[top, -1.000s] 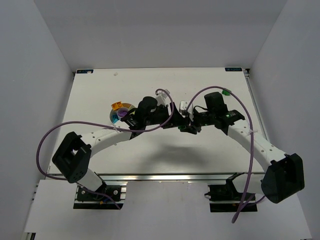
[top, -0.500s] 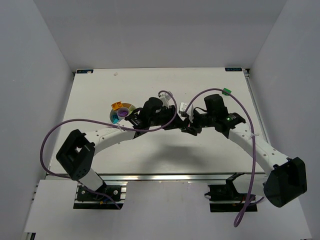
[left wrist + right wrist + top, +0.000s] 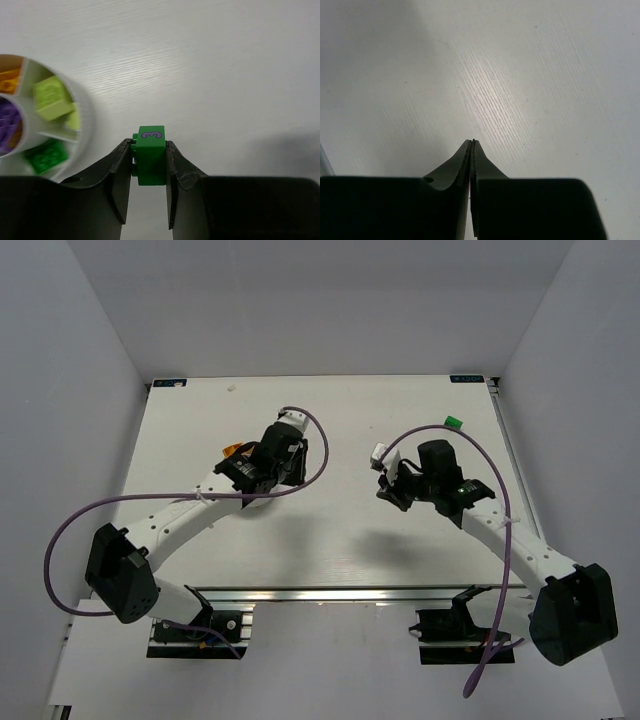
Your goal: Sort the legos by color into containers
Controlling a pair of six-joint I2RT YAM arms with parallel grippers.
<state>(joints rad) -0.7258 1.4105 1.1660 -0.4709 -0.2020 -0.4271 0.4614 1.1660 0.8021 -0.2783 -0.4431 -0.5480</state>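
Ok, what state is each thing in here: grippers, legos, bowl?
left gripper: jaws shut on green lego
right gripper: jaws shut, empty
green lego: clamped, beside bowl, not in it
bowl: upright, holding coloured legos
small green piece: lying loose, far right

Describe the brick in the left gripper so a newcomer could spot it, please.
Find the round white bowl on the table. Beside it, the left gripper pinches one green lego. Unlike the green brick in the bowl, it shows a purple 3.
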